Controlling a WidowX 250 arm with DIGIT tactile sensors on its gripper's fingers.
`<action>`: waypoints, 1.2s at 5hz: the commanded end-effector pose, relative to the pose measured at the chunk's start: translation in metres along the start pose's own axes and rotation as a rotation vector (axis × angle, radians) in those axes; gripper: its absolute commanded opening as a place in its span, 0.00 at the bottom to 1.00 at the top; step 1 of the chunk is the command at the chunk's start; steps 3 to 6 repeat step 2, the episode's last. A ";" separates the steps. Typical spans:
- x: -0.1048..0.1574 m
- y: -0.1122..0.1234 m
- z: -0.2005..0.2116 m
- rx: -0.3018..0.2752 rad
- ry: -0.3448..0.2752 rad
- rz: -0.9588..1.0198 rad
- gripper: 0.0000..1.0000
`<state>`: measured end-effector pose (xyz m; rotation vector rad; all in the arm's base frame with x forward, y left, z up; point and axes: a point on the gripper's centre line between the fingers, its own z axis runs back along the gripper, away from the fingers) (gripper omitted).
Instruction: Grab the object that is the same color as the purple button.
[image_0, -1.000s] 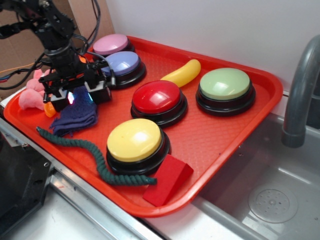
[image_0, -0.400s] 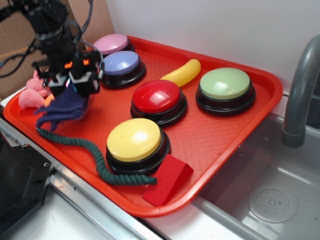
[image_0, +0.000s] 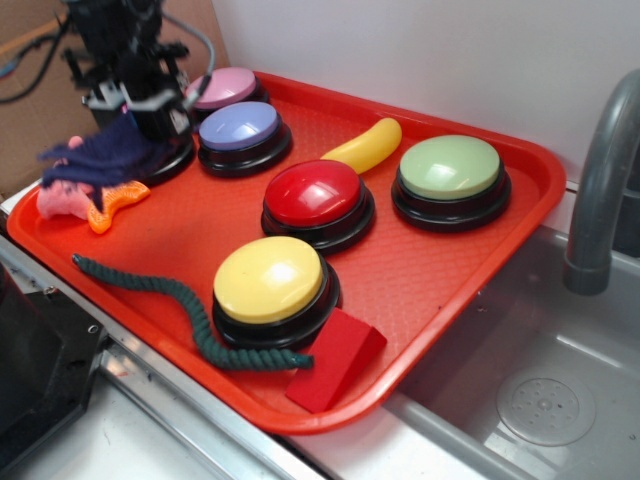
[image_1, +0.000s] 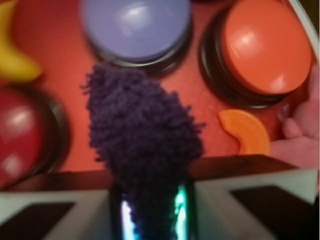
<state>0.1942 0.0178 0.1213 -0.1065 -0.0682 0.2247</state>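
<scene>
The dark indigo-purple terry rag (image_0: 100, 158) hangs in the air over the tray's left end, pinched in my gripper (image_0: 135, 110), which is shut on it. In the wrist view the fuzzy rag (image_1: 142, 135) fills the gap between my two fingers (image_1: 122, 215) and droops forward. The purple button (image_0: 239, 127) sits just right of the gripper at the back left; it appears at the top of the wrist view (image_1: 135, 25), beyond the rag.
On the red tray (image_0: 440, 280): pink button (image_0: 222, 88), orange button (image_1: 265, 47), red button (image_0: 318, 195), green button (image_0: 450, 168), yellow button (image_0: 268, 280), yellow banana (image_0: 366, 146), green rope (image_0: 170, 300), red block (image_0: 336, 358), pink plush (image_0: 62, 200), orange piece (image_0: 112, 210). Sink and faucet (image_0: 600, 180) right.
The gripper has risen from the tray floor and drawn back toward the far left, carrying the rag up with it. The orange piece and plush beneath are now uncovered.
</scene>
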 end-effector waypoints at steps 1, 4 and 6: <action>-0.012 -0.011 0.052 -0.031 -0.140 -0.184 0.00; -0.012 -0.003 0.048 0.033 -0.099 -0.163 0.00; -0.012 -0.003 0.048 0.033 -0.099 -0.163 0.00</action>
